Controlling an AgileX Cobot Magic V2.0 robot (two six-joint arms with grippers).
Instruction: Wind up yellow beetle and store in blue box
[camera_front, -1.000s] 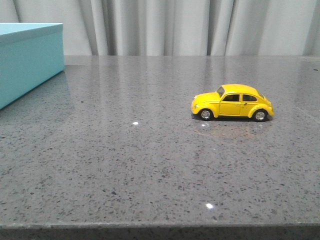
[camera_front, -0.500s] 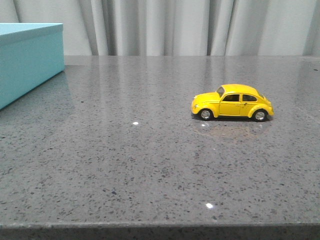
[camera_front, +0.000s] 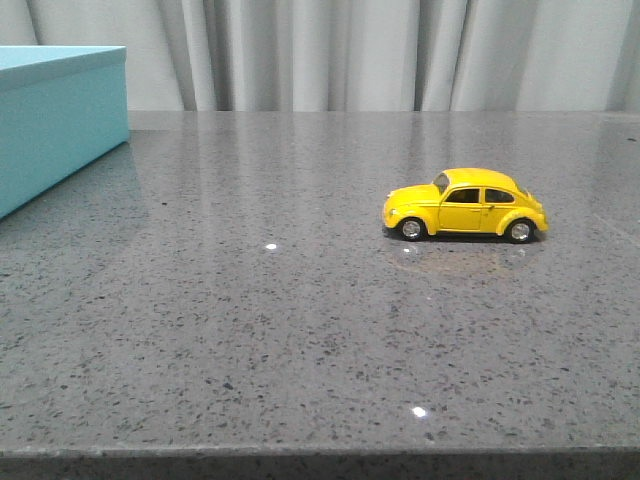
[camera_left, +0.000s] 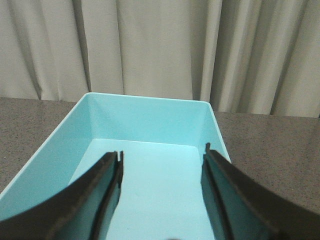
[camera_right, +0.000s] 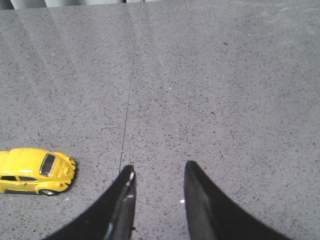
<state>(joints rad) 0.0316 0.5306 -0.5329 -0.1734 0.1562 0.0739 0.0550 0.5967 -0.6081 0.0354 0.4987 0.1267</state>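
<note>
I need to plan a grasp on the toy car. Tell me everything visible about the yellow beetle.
The yellow beetle is a small glossy toy car with a rounded body, dark windows and black wheels with silver hubs. It stands upright on all its wheels on the grey speckled table, side-on to the front camera, nose pointing left. Only the table touches it; neither gripper does.

You had one yellow beetle (camera_front: 465, 204), one blue box (camera_front: 55, 115), and two grippers, left (camera_left: 162, 162) and right (camera_right: 159, 172), apparently each two-fingered.
</note>
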